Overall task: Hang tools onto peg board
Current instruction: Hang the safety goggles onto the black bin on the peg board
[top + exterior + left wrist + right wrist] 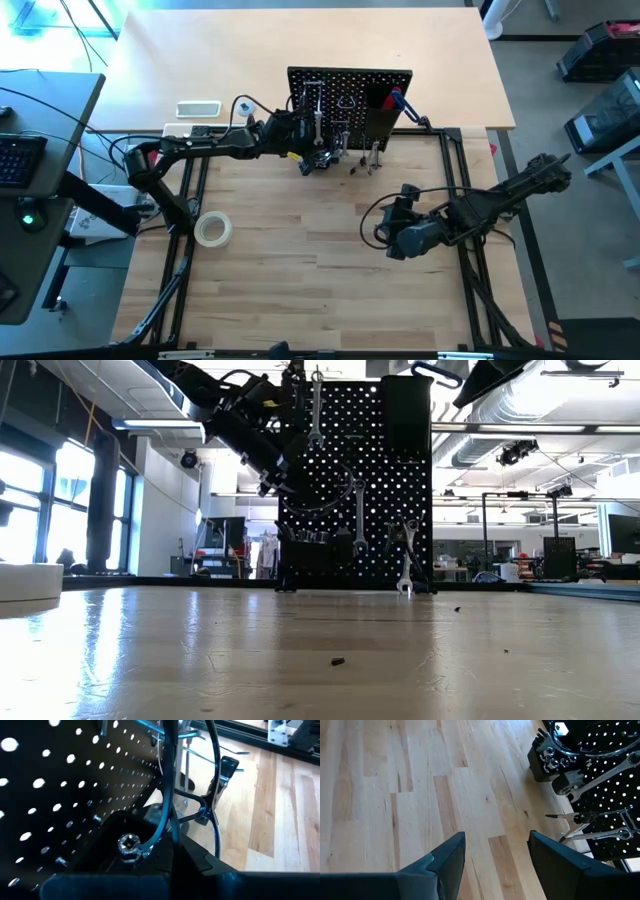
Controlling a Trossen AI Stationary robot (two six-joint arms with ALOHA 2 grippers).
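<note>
Dark fingers of the right gripper point(492, 862) fill the foot of the right wrist view, spread wide with only bare wooden table point(330, 290) between them; that arm waits out over the table, well apart from the peg board point(350, 95), which stands ahead of it with silver wrenches point(600, 777) already on its hooks and a row of sockets point(555, 757) at its base.

Up at the board, the left gripper point(305, 135) is shut and pressed close against the board's face. Just ahead of its fingers hang the clear glasses point(200, 785), whose thin frame curves down past the perforated panel; whether the fingers actually pinch the frame cannot be made out from here. To the left of this gripper, nearer the front of the table, lies the pale tape roll point(213, 229), not yet hung.

To do this step well, I judge the glasses' bridge or temple should be settled fully over a hook before any release, and the gripper drawn straight back from the board so it does not snag the wrench point(317, 410) hanging beside it
</note>
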